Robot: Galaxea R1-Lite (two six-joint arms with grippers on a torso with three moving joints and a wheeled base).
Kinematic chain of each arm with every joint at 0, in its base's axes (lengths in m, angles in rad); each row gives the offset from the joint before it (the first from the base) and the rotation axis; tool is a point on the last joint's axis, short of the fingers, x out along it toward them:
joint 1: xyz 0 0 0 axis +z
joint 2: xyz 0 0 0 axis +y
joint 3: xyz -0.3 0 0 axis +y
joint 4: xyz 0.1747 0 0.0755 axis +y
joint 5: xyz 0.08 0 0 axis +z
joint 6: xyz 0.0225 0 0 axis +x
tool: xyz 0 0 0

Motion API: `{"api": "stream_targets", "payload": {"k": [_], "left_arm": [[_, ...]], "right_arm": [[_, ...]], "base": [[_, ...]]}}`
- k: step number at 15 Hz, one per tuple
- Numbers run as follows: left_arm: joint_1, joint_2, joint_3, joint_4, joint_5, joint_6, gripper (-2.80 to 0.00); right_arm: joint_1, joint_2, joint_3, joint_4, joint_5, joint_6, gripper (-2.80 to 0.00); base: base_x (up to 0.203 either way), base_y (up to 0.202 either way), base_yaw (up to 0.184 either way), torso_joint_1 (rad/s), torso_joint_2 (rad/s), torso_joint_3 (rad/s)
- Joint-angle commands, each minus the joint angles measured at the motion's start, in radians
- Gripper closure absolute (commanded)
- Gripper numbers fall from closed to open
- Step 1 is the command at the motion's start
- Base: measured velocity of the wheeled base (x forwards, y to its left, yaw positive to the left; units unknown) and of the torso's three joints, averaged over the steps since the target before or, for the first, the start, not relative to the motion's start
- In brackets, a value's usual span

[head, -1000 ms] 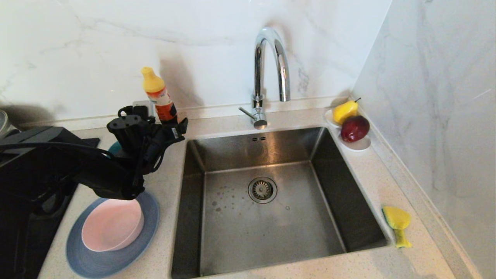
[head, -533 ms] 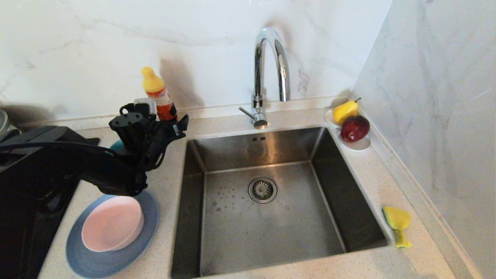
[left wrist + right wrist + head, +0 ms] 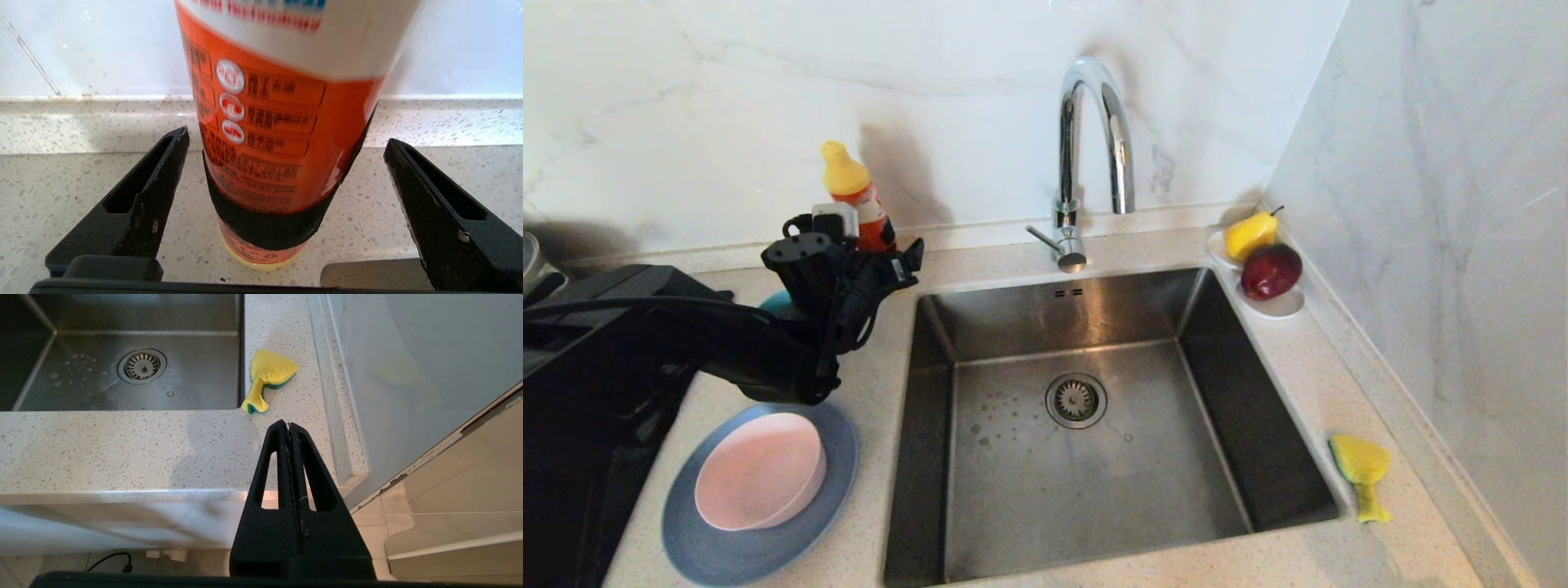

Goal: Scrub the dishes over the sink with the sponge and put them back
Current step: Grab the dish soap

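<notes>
The left gripper (image 3: 286, 175) is at the back of the counter (image 3: 874, 392), left of the sink (image 3: 1078, 425). Its fingers (image 3: 135, 208) stand wide apart on both sides of an orange bottle (image 3: 278, 134) and do not touch it. The pink bowl (image 3: 760, 482) sits on the blue plate (image 3: 743, 555) near the front left, and the teal bowl (image 3: 776, 304) is mostly hidden behind the arm. The sponge (image 3: 1360, 474) lies right of the sink. The right gripper (image 3: 289, 426) hangs before the counter edge, fingers together.
</notes>
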Motion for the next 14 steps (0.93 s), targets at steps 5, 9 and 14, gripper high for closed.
{"api": "stream_targets", "payload": {"k": [5, 9, 14], "left_arm": [[0.000, 0.019, -0.023, -0.004, 0.002, 0.000, -2.80], [0.000, 0.026, -0.060, 0.025, 0.002, 0.000, 0.00], [0.000, 0.049, -0.074, 0.021, 0.002, 0.000, 0.00]], "right_arm": [[0.000, -0.002, 0.000, 0.000, 0.000, 0.001, 0.00], [0.000, -0.002, 0.000, 0.000, 0.000, -0.001, 0.00], [0.000, -0.002, 0.000, 0.000, 0.001, -0.001, 0.00]], "base": [[0.000, 0.000, 0.000, 0.000, 0.00, 0.000], [0.000, 0.000, 0.000, 0.000, 0.00, 0.000], [0.000, 0.000, 0.000, 0.000, 0.00, 0.000]]}}
